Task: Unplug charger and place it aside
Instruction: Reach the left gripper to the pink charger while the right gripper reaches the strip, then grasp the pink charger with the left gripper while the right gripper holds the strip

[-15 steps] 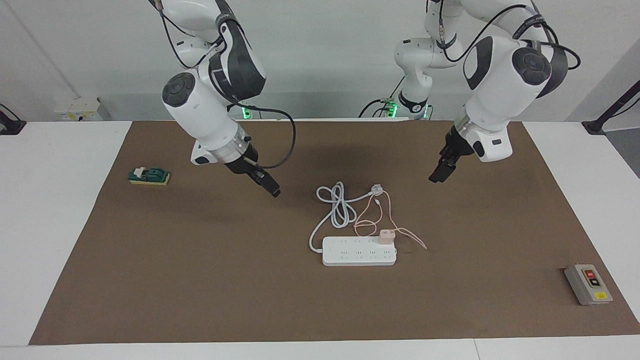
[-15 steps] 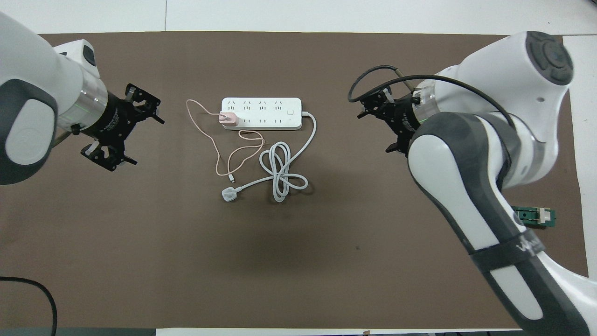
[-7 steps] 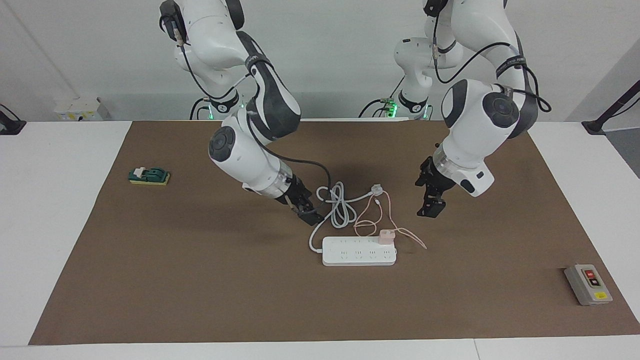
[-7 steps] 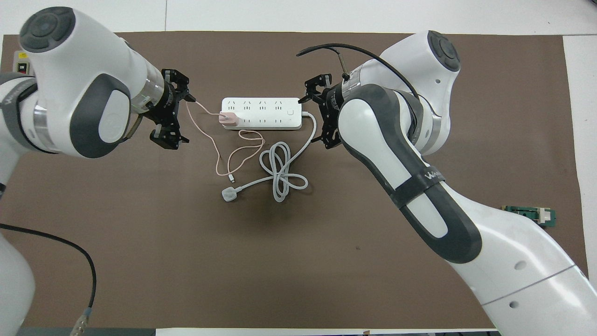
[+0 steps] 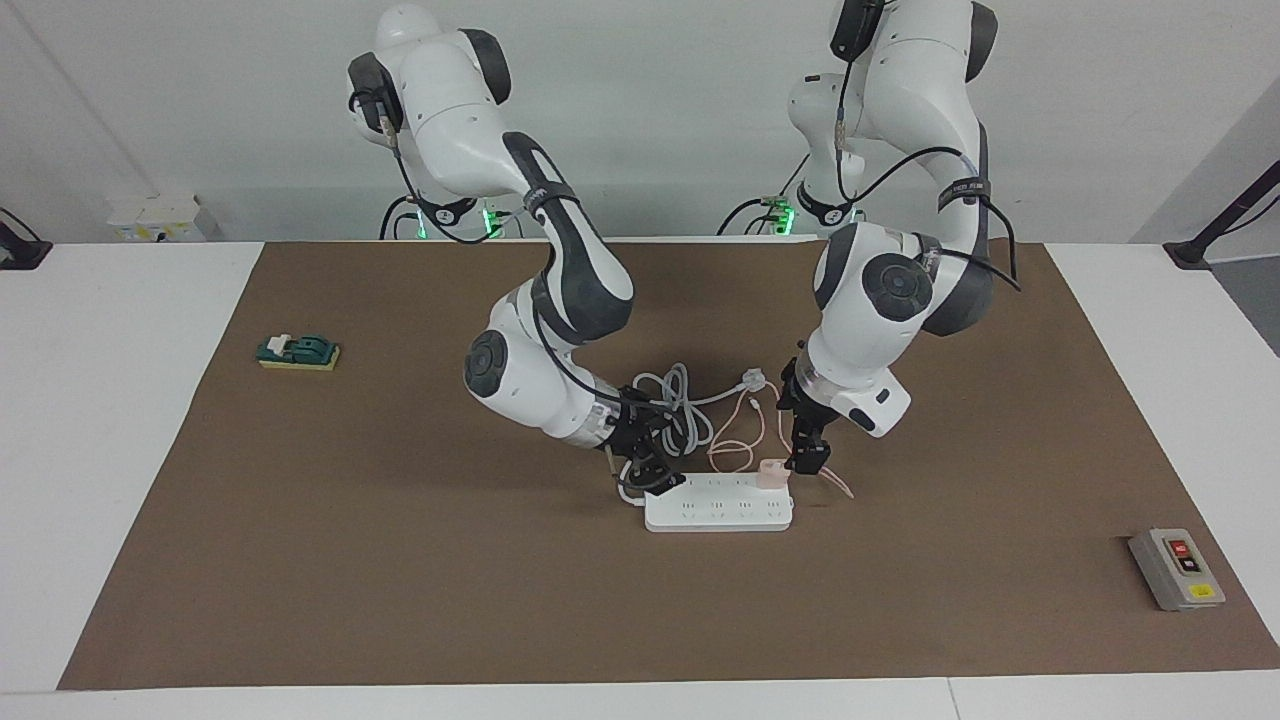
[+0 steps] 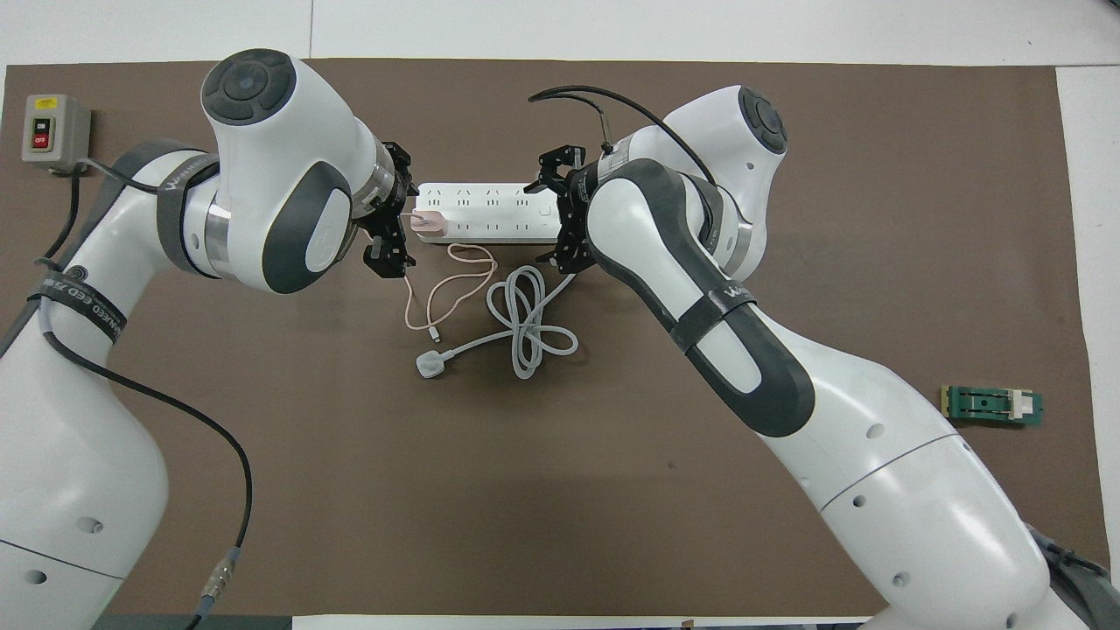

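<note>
The pale-pink charger (image 5: 771, 472) is plugged into the long white power strip (image 5: 718, 512), at the strip's end toward the left arm. Its thin pink cable (image 6: 408, 308) lies looped on the mat, nearer to the robots than the strip. My left gripper (image 5: 808, 460) is open and low, right beside the charger (image 6: 428, 224). It also shows in the overhead view (image 6: 398, 226). My right gripper (image 5: 655, 475) is open and low at the strip's other end (image 6: 490, 214), where the thick white cord leaves. It also shows in the overhead view (image 6: 560, 214).
The strip's white cord (image 5: 680, 410) lies coiled nearer to the robots than the strip, its plug loose. A grey button box (image 5: 1176, 568) sits at the left arm's end of the brown mat. A small green part (image 5: 298, 352) sits at the right arm's end.
Both arms have swung in from the sides and come down. The left gripper has come to the charger, the right gripper to the strip's cord end. Charger and strip have not moved.
</note>
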